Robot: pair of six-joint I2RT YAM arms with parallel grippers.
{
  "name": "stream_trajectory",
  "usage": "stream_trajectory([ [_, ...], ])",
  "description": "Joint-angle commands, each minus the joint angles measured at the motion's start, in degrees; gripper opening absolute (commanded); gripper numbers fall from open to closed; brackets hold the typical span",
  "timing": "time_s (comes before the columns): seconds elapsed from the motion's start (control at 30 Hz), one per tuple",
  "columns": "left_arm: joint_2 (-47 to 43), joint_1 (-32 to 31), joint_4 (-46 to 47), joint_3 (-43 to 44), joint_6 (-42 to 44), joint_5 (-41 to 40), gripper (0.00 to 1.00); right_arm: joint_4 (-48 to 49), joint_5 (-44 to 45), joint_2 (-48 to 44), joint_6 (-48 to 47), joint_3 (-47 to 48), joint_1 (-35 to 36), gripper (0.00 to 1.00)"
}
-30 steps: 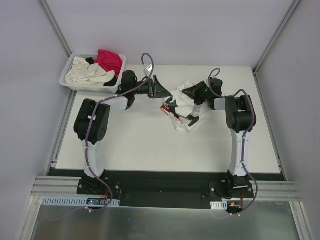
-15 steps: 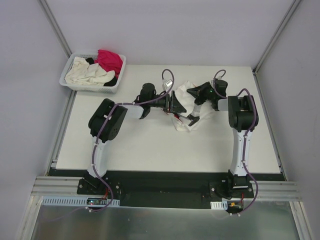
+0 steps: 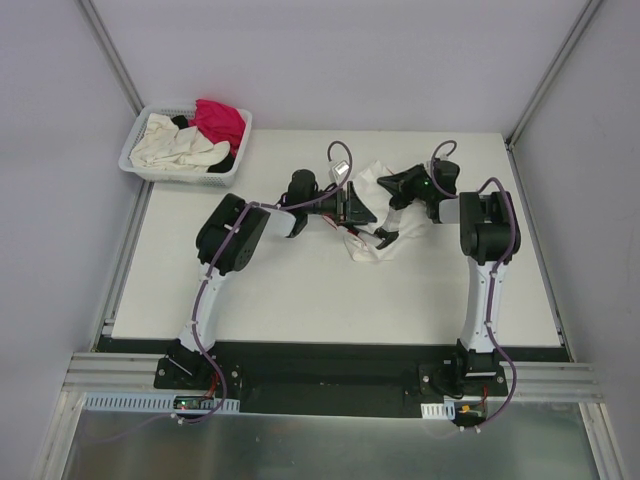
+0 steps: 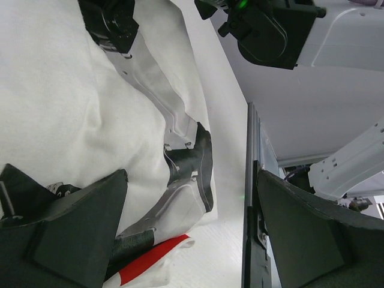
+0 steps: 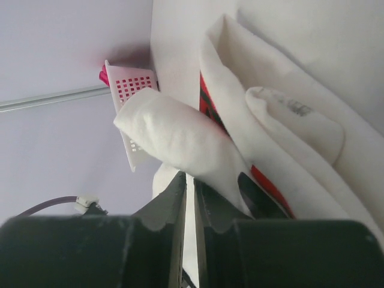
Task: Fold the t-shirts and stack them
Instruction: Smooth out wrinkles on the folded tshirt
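— On the white table (image 3: 300,290), where's the shirt?
— The white red-printed t-shirt (image 3: 368,250) lies crumpled at mid-table between both pincers. The right gripper (image 5: 189,180) is nearly closed, pinching a fold. The left gripper (image 4: 192,198) gapes wide at its left edge, holding nothing.

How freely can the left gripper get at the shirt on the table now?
Probably yes, freely: the left gripper is open right at the shirt, with cloth showing between its fingers. The right gripper pinches another fold, off to the side.
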Motion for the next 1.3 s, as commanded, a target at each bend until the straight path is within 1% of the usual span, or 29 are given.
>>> stream_trajectory([
  [0.0,-0.35,-0.06,5.00,-2.57,-0.38,-1.87,0.89,3.04,-0.35,-5.30,1.98,-0.68,0.38,0.12],
  [0.1,-1.06,-0.15,5.00,-3.80,-0.38,-1.69,0.89,5.58,-0.70,-6.61,3.66,-1.99,2.13,0.13],
  [0.13,-1.32,-0.15,8.30,-4.33,-1.34,-1.08,0.89,6.12,-1.22,-6.88,4.36,-2.35,3.18,0.13],
  [0.2,-1.67,0.38,9.30,-6.18,-2.49,-0.90,0.88,8.30,-0.44,-8.19,5.15,-4.80,3.72,0.13],
  [0.27,-2.46,0.38,8.00,-6.62,-1.79,0.50,0.88,10.07,-0.26,-8.82,6.30,-7.09,3.90,0.13],
  [0.33,-4.56,0.38,7.90,-7.14,-0.39,1.81,0.88,9.99,-2.35,-8.38,7.09,-6.84,3.99,0.13],
  [0.4,-8.07,0.64,4.31,-7.76,2.32,3.49,0.87,10.43,-4.12,-8.20,7.71,-6.75,3.99,0.13],
  [0.43,-9.57,0.64,1.60,-7.85,6.95,3.58,0.88,10.34,-4.74,-8.03,7.71,-6.75,3.81,0.13],
  [0.47,-10.80,0.73,-5.04,-7.24,10.04,4.19,0.88,10.43,-5.26,-8.03,7.71,-7.01,3.90,0.13],
  [0.5,-13.51,0.73,-9.55,-6.71,13.21,4.02,0.88,10.43,-6.05,-8.20,7.62,-7.53,3.90,0.13],
  [0.53,-14.76,0.73,-13.59,-6.10,19.59,3.67,0.88,10.43,-6.41,-8.73,7.45,-7.88,3.90,0.14],
  [0.57,-15.82,0.73,-21.47,-4.18,22.35,2.97,0.88,10.43,-6.67,-9.08,7.10,-8.50,3.90,0.14],
  [0.6,-17.22,0.73,-24.42,-3.20,26.56,2.88,0.88,10.34,-7.11,-9.43,6.83,-9.46,3.98,0.14],
  [0.7,-18.28,0.91,-29.01,-0.12,29.14,2.26,0.89,10.08,-7.29,-10.57,6.04,-11.22,4.16,0.14],
  [0.77,-17.76,0.73,-28.93,1.46,28.89,2.09,0.89,9.47,-7.38,-11.01,5.16,-12.72,4.42,0.14],
  [0.9,-13.29,0.73,-27.09,4.89,26.00,3.31,0.89,9.20,-7.38,-9.26,4.02,-13.16,5.39,0.14],
  [1.0,-9.24,0.73,-23.93,7.52,22.75,4.02,0.89,9.20,-7.47,-6.63,4.02,-12.37,5.48,0.14],
  [1.13,-3.71,0.73,-16.91,10.95,17.29,4.98,0.89,9.20,-7.29,-4.25,4.10,-11.58,5.39,0.14],
  [1.27,1.82,0.73,-12.86,13.77,13.07,5.07,0.89,9.11,-6.68,-2.58,4.37,-11.05,4.61,0.14],
])
